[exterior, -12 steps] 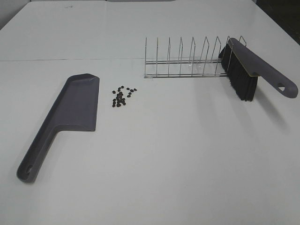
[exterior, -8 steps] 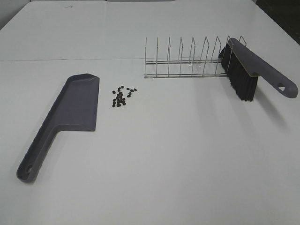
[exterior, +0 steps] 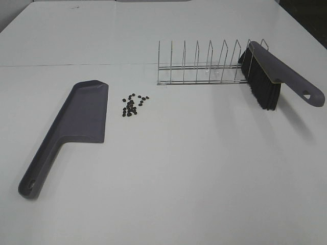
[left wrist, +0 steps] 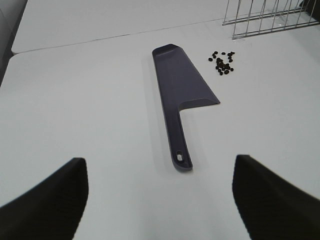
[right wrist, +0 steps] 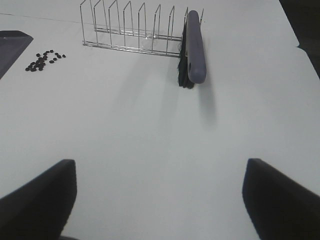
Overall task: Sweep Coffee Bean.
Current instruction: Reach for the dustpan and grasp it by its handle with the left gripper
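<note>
From the high camera I am seeing the small dark brown coffee beans (exterior: 132, 105) lying clustered on the white table (exterior: 194, 168), just beside the flat grey plastic dustpan (exterior: 82, 120) (not in it). The grey-handled, black-bristled brush (exterior: 271, 76) is leaning in the end slot of the chrome wire rack (exterior: 199, 69). On the left wrist view, the left gripper (left wrist: 157, 162) is gaping wide and gripping nothing. On the right wrist view, the right gripper (right wrist: 159, 162) is doing likewise.

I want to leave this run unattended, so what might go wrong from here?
1. The purple-grey brush with black bristles leans on the end of the chrome wire rack; lifting it may snag or drag the rack.
2. The tiny dark coffee beans lie loose beside the flat purple-grey plastic dustpan; a hard sweep may scatter them or push the unheld dustpan away.
</note>
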Motion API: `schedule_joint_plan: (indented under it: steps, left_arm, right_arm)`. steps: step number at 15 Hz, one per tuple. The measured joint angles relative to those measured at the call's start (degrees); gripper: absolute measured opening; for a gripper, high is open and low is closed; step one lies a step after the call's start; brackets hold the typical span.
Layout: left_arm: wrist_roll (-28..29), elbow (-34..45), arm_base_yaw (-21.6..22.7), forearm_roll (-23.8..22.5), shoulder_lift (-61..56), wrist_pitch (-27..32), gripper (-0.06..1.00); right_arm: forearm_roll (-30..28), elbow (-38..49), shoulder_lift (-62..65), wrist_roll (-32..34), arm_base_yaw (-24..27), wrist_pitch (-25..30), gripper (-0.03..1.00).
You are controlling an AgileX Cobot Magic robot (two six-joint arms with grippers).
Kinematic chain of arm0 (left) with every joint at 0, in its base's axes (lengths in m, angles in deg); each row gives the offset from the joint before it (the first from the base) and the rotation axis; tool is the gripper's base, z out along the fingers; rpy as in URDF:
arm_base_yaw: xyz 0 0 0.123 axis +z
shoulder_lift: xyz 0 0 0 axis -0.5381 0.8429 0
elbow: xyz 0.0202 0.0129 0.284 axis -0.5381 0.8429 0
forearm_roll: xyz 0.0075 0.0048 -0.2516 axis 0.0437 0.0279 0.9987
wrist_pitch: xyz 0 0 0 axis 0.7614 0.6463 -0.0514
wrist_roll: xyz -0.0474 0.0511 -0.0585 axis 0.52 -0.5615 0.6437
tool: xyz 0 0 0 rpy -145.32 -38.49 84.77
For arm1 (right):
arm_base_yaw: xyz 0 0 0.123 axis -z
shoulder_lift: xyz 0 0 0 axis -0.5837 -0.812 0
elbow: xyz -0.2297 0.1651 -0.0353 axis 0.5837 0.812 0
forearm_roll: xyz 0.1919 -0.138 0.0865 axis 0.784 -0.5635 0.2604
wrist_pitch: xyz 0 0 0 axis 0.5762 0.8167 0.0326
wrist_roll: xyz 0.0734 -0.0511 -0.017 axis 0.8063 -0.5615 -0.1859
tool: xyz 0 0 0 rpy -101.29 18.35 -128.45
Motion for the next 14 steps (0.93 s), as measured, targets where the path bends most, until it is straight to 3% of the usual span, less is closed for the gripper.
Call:
schedule_joint_plan:
  steps: [14]
  left_arm:
    - [0.00,0.00,0.00,0.00,0.00,0.00,0.73]
  right_arm:
    - [0.00,0.00,0.00,0.00,0.00,0.00,0.76]
